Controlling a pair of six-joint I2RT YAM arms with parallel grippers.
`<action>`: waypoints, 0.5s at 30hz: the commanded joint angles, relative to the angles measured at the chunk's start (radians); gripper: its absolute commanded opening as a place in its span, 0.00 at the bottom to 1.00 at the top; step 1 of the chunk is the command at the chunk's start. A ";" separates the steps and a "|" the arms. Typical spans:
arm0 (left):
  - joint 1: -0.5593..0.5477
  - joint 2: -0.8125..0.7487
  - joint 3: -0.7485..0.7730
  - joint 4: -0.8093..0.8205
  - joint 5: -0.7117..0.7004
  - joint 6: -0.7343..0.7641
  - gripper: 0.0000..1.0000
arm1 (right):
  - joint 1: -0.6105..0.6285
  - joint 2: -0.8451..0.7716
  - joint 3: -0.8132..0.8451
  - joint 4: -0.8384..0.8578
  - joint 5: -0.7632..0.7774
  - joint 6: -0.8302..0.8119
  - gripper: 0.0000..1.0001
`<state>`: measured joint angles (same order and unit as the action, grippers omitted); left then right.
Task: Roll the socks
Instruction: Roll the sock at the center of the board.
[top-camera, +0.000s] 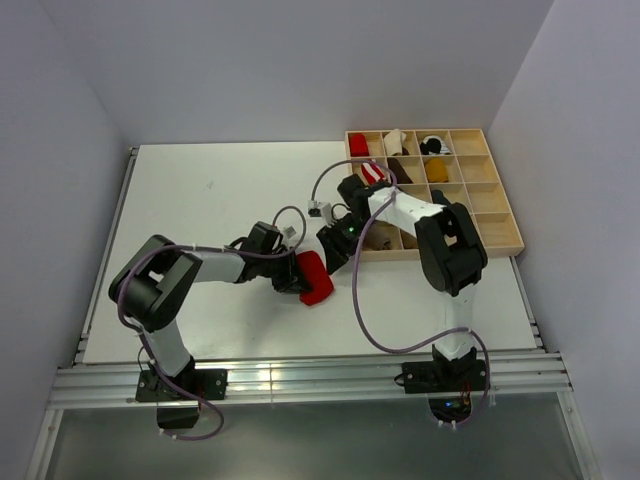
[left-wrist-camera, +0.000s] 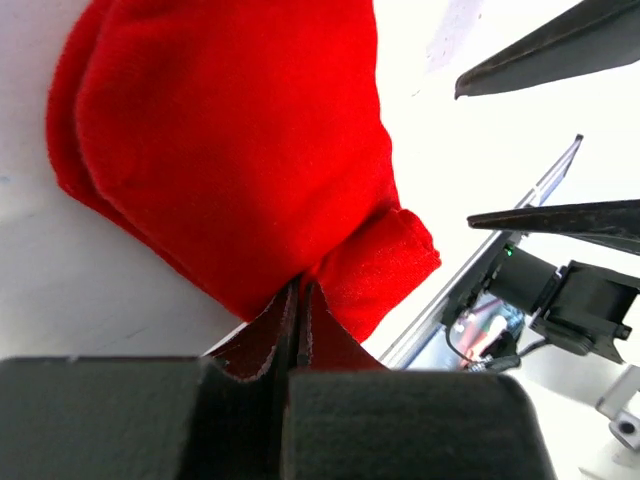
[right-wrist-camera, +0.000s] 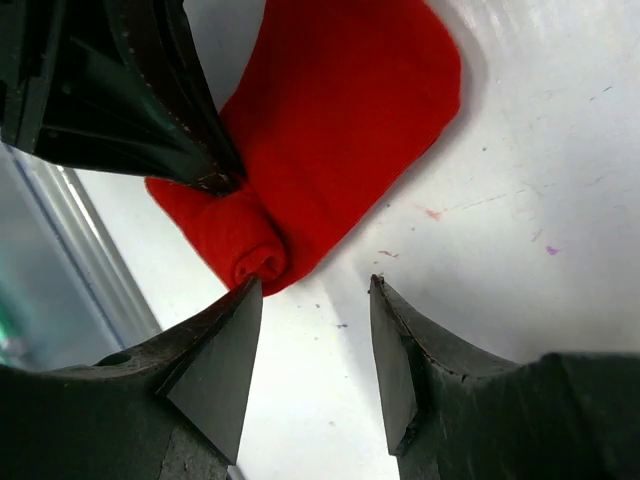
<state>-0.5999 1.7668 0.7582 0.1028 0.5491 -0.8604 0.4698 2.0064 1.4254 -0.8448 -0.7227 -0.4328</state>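
The red sock (top-camera: 316, 279) lies flat on the white table, partly rolled at one end (right-wrist-camera: 256, 252). My left gripper (top-camera: 297, 275) is shut on the sock's edge beside the roll (left-wrist-camera: 300, 292); the sock (left-wrist-camera: 240, 150) spreads away from its fingertips. My right gripper (top-camera: 336, 250) is open and empty just above the table (right-wrist-camera: 314, 290), with its left fingertip (right-wrist-camera: 240, 300) near the rolled end. The left gripper's fingers (right-wrist-camera: 150, 110) show pinching the sock in the right wrist view. A tan-brown piece of fabric (top-camera: 382, 238) lies in the tray's near-left compartment, partly hidden by the right arm.
A wooden compartment tray (top-camera: 500, 215) stands at the back right. It holds a red bundle (top-camera: 358, 145), a red-and-white striped bundle (top-camera: 373, 172), a white one (top-camera: 397, 140), a black one (top-camera: 433, 145) and a mustard one (top-camera: 437, 170). The table's near edge rail (left-wrist-camera: 520, 215) is close.
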 joint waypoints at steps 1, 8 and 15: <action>-0.001 0.085 -0.028 -0.241 -0.055 0.061 0.01 | -0.011 -0.098 -0.029 0.085 0.022 -0.035 0.55; 0.006 0.101 0.160 -0.529 -0.060 0.158 0.00 | -0.022 -0.325 -0.300 0.305 0.129 -0.138 0.54; 0.009 0.154 0.303 -0.664 -0.035 0.207 0.00 | -0.017 -0.539 -0.509 0.486 0.131 -0.267 0.56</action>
<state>-0.5919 1.8755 1.0355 -0.3908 0.5812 -0.7300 0.4553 1.5440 0.9646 -0.4904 -0.5945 -0.6090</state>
